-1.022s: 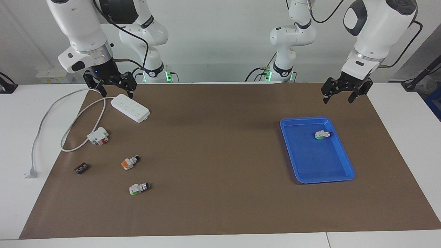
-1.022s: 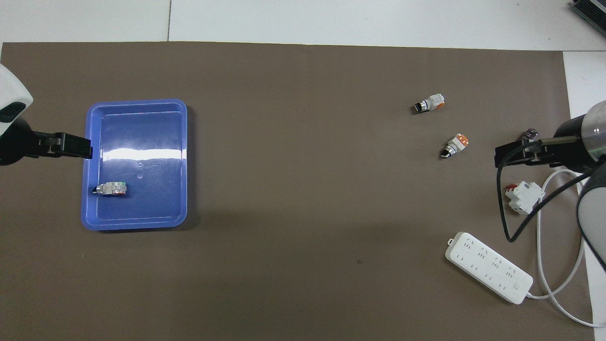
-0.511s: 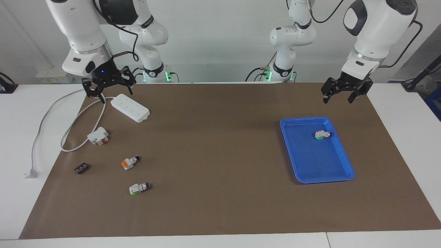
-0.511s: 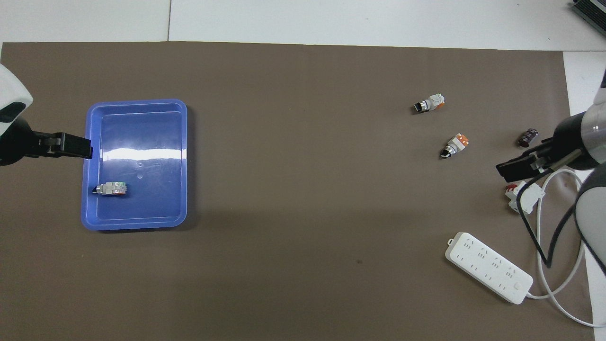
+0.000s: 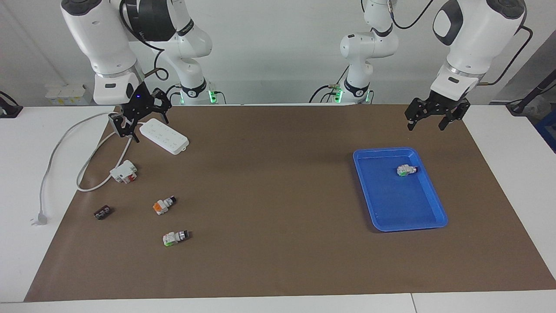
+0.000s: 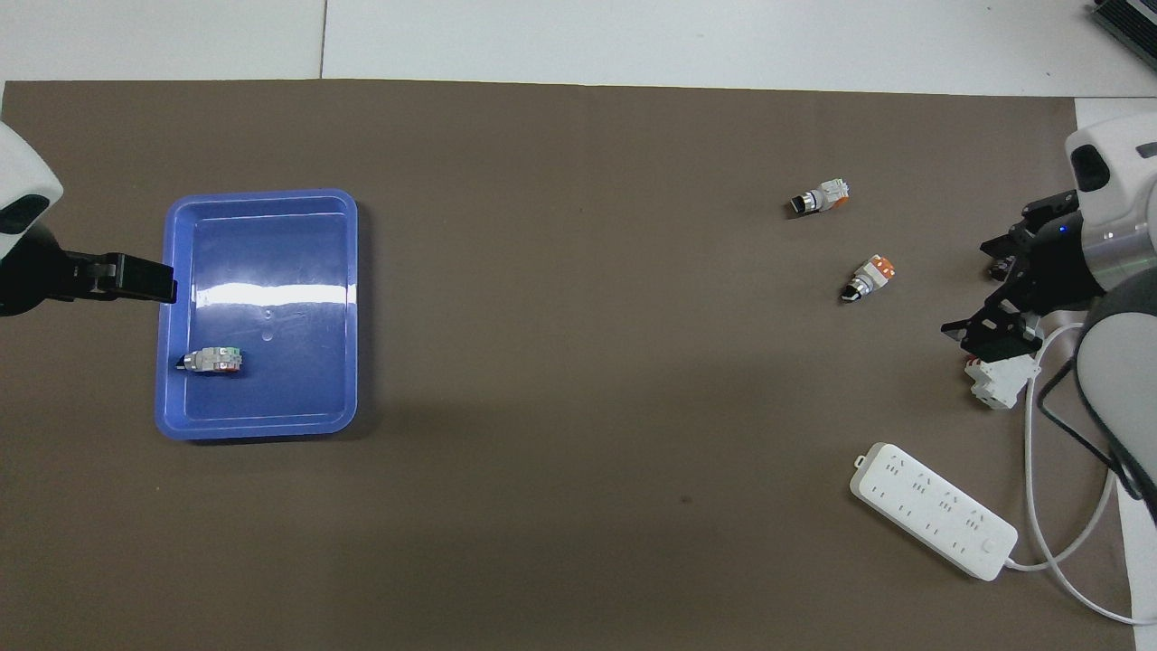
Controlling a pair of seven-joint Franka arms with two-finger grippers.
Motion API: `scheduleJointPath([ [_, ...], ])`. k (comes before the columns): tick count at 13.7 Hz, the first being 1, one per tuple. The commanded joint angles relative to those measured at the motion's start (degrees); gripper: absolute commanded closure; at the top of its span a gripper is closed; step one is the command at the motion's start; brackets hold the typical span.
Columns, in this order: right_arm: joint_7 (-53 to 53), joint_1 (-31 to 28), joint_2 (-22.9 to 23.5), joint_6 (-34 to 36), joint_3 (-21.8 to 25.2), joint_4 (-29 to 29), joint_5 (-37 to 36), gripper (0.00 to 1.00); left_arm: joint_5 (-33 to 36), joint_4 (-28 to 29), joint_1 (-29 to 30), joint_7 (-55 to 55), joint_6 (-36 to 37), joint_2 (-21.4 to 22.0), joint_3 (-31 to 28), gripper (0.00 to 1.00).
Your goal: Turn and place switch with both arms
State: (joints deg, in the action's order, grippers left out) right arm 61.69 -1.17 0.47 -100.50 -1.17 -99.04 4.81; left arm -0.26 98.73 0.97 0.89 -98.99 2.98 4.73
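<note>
Grippers (image 5: 428,118) x2, switches (image 5: 164,204) x3

A brown mat (image 5: 278,195) covers the white surface (image 5: 26,174); the tray (image 5: 428,221) is bright blue, the power strip (image 5: 164,136) white, and the switch (image 5: 163,205) white with an orange face.

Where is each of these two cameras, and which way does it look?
Facing view: high across the table, looking at both arms, bases included; right gripper over the power strip, left gripper near the tray.
Overhead view: above the robots' end, looking steeply down; only the grippers and wrists show.
Both share tray, orange switch and power strip, half a turn apart.
</note>
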Motion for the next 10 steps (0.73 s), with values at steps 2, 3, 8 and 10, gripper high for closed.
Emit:
scheduleJointPath([
  [2, 17.8, -2.96, 4.44, -2.5, -0.14, 0.34, 4.67, 0.0, -0.62, 1.99, -0.53, -0.19, -1.03, 1.59, -0.43, 0.0],
  [3, 20.89, -3.14, 4.8, -3.46, -0.14, 0.25, 5.03, 0.0, -0.62, 2.08, -0.53, -0.19, -1.03, 1.59, -0.43, 0.0],
  [8, 37.6, -6.04, 11.65, -4.09, -0.14, 2.44, 11.36, 0.0, -0.62, 2.25, -0.53, -0.19, -1.03, 1.68, -0.43, 0.0],
  [10, 42.35, -6.3, 14.28, -4.0, -0.23, 4.55, 11.97, 0.0, -0.62, 2.69, -0.53, -0.19, -1.03, 1.76, -0.43, 0.0],
])
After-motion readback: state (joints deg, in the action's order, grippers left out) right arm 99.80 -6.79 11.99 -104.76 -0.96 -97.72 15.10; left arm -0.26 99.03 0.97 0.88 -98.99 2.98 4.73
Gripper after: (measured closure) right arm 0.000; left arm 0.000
